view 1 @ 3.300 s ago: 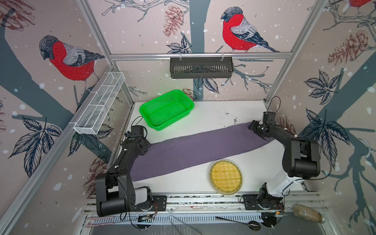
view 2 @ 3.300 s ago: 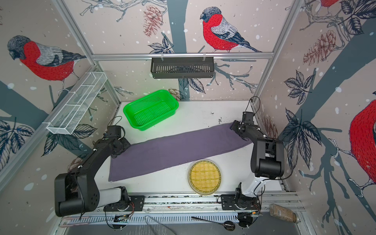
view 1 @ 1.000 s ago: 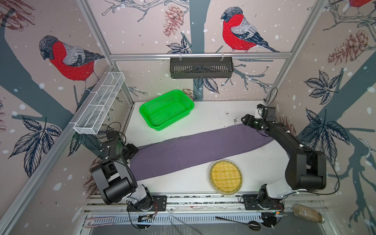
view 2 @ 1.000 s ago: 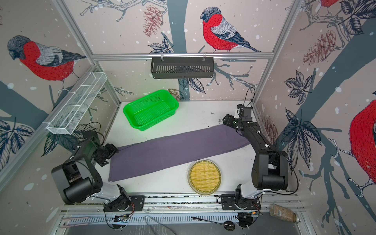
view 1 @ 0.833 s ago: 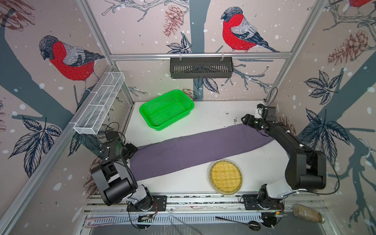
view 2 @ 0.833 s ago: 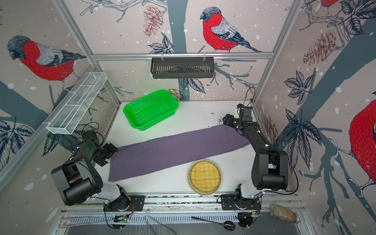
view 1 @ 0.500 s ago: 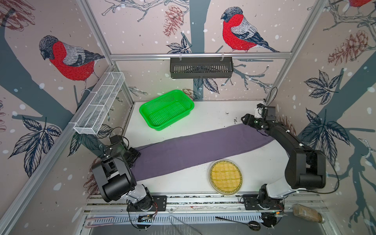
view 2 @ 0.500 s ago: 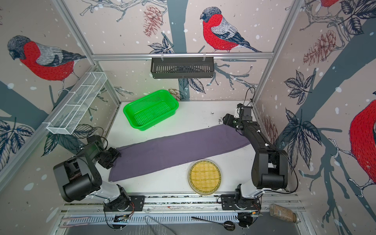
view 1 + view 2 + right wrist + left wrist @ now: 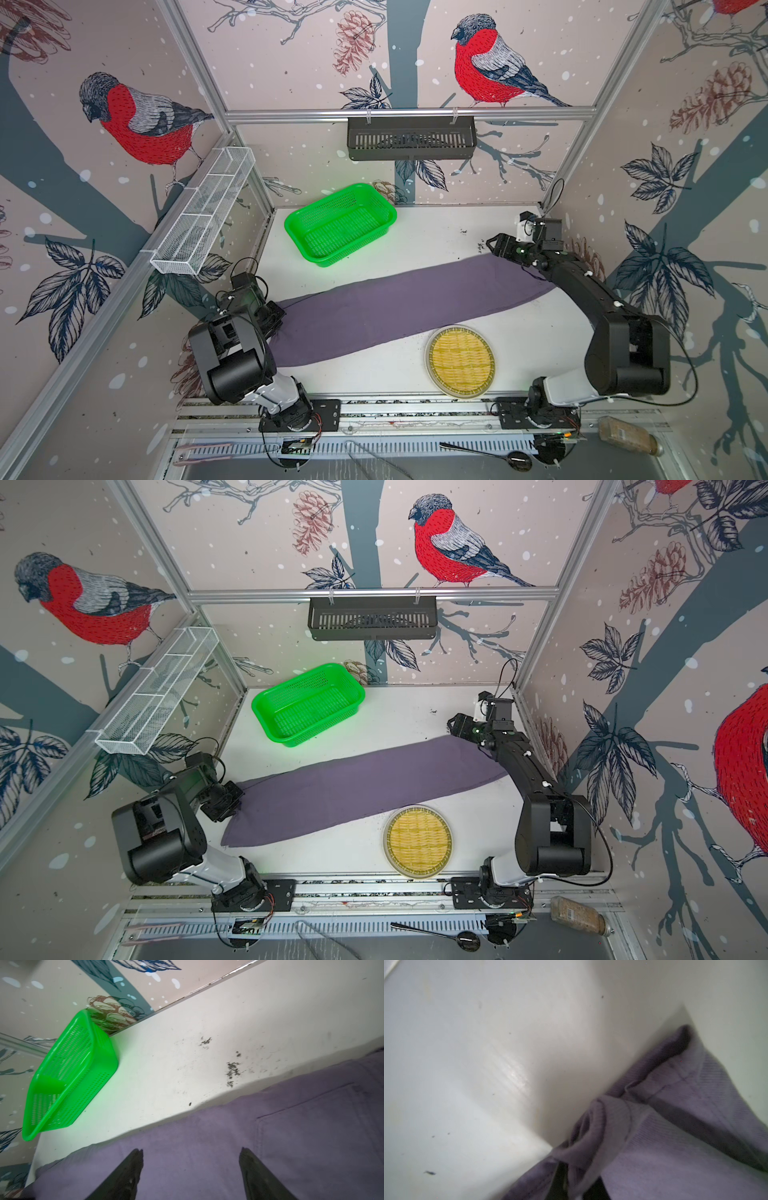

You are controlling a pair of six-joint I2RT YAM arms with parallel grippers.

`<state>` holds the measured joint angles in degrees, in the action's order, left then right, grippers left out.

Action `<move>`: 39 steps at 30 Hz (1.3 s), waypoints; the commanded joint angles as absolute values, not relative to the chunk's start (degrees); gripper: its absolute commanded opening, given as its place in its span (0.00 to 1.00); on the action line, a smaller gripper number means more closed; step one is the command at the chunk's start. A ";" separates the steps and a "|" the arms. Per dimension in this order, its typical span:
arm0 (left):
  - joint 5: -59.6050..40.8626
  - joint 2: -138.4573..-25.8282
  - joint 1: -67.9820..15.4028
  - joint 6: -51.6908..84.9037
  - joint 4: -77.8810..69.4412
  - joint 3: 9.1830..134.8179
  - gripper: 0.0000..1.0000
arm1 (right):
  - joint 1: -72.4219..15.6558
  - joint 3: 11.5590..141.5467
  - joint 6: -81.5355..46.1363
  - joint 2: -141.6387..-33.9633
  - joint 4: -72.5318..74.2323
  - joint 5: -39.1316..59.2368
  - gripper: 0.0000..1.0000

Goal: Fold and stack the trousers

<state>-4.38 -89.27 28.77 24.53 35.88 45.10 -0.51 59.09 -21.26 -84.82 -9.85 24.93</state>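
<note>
Both ends of the trousers [image 9: 407,307] have one of my grippers at them. The trousers lie flat in a long slanting band across the white table [image 9: 436,237], between the green basket [image 9: 340,224] and the round woven tray [image 9: 460,360]. My left gripper [image 9: 276,318] is clamped on a bunched fold at their left end. My right gripper [image 9: 494,245] hangs over the pocket end, its fingers [image 9: 124,1174] spread apart.

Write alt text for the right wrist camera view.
The right gripper hangs open over the muted purple-grey trousers, its two black fingers spread above the cloth near a pocket seam. Beyond, a green basket stands on the white table by the patterned wall, with dark specks scattered between.
</note>
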 commanded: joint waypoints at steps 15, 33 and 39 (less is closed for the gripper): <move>-4.56 -82.08 27.10 21.71 43.87 55.66 0.00 | -5.80 56.34 -23.05 -82.86 -6.10 28.30 0.76; -10.29 -67.51 16.92 29.09 53.88 59.43 0.00 | -5.63 57.15 -22.48 -83.72 -6.23 27.48 0.76; -9.30 -65.55 6.69 37.69 55.55 62.92 0.00 | -5.68 56.61 -22.44 -83.54 -5.87 27.07 0.76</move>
<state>-9.17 -66.24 9.56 31.70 53.54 61.91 -5.56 56.90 -22.57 -83.68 -7.14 27.94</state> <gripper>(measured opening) 0.094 0.762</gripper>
